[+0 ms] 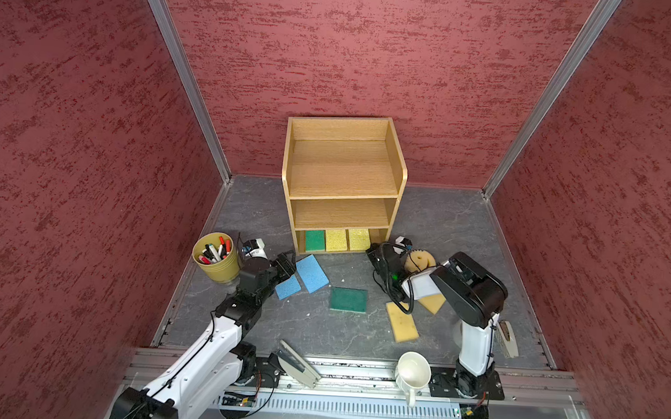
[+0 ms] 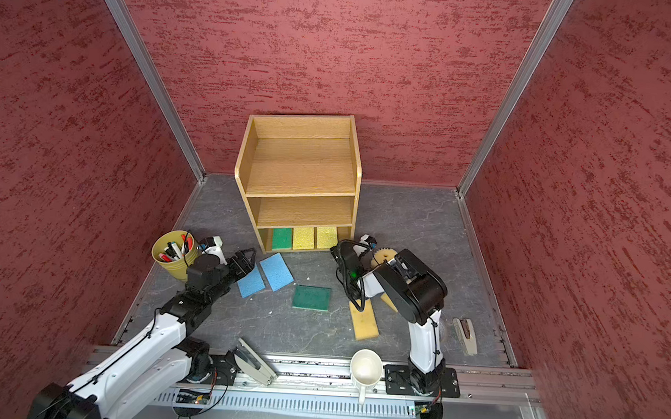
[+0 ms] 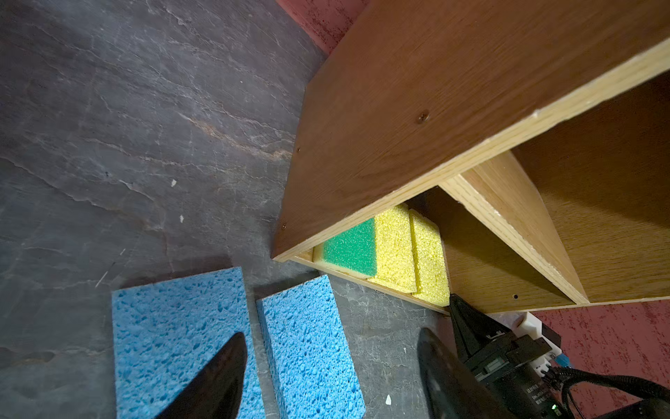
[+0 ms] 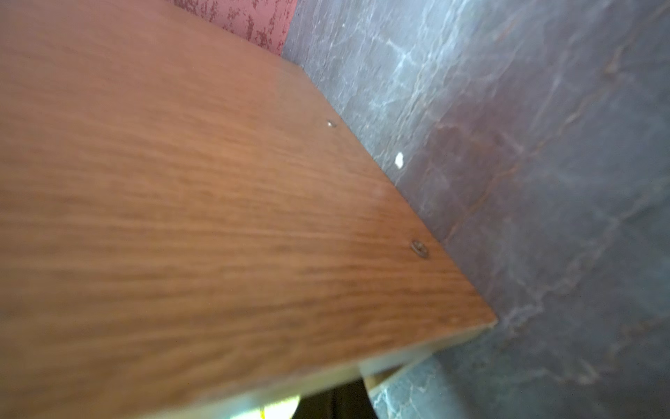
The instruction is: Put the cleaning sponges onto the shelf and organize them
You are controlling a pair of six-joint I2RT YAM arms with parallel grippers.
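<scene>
The oak shelf [image 1: 343,171] holds a green sponge [image 1: 315,240] and two yellow sponges [image 1: 336,240] on its bottom tier. Two blue sponges [image 1: 312,273] [image 3: 308,344] lie side by side on the floor. My left gripper [image 1: 285,263] [image 3: 330,377] hovers open over them, its fingers astride the one nearer the shelf. A dark green sponge [image 1: 348,299], a tan one [image 1: 401,321], a second tan one [image 1: 433,302] half under my right arm, and the round yellow one [image 1: 420,261] lie further right. My right gripper [image 1: 375,256] [image 4: 333,402] is shut at the shelf's lower right front corner.
A yellow cup of pens [image 1: 216,263] stands left of my left arm. A white mug [image 1: 413,370] and a stapler [image 1: 298,364] sit on the front rail. Another stapler [image 1: 508,339] lies at the right edge. Red walls close in three sides.
</scene>
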